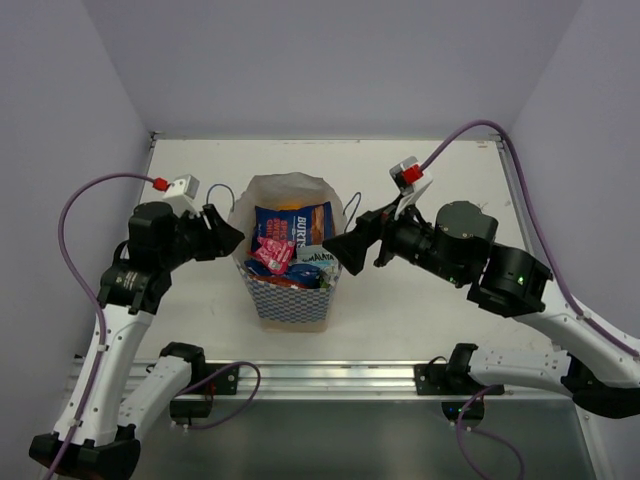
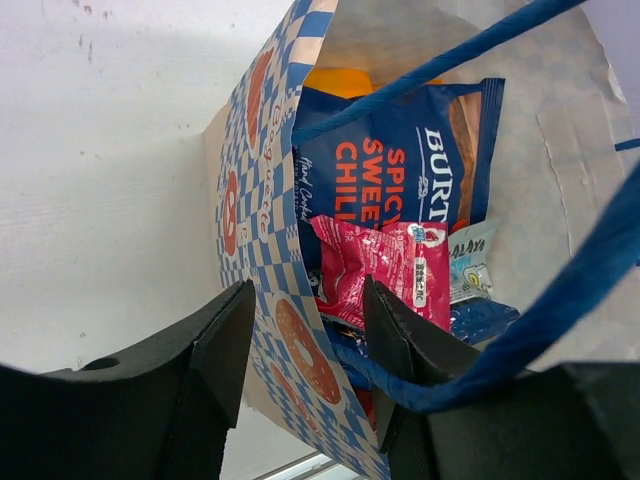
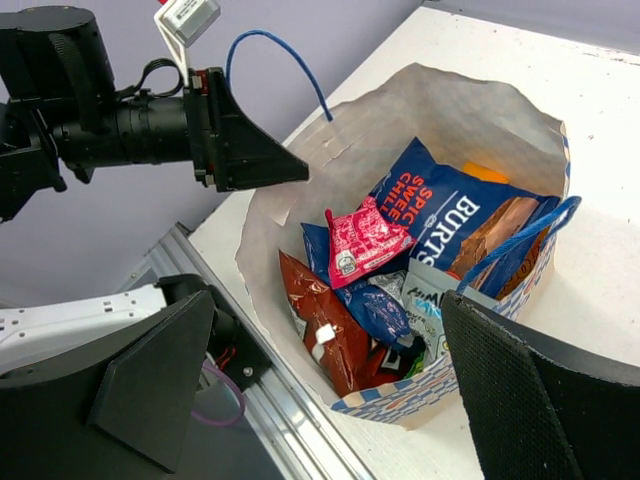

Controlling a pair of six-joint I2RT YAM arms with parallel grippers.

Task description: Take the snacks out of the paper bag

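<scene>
On the bench (image 1: pixel 440 180), the bag (image 1: pixel 285 300) stands full of snacks (image 1: pixel 292 228), none out yet. Left pincer (image 1: pixel 232 238) half-open astride its left wall; right pincer (image 1: pixel 338 250) gapes beside the right rim.

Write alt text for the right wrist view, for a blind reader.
An open paper bag holds foil snacks, a blue packet and a pink packet on top. The right end effector frames it, open, in the foreground; the left end effector is at the opposite rim.
</scene>
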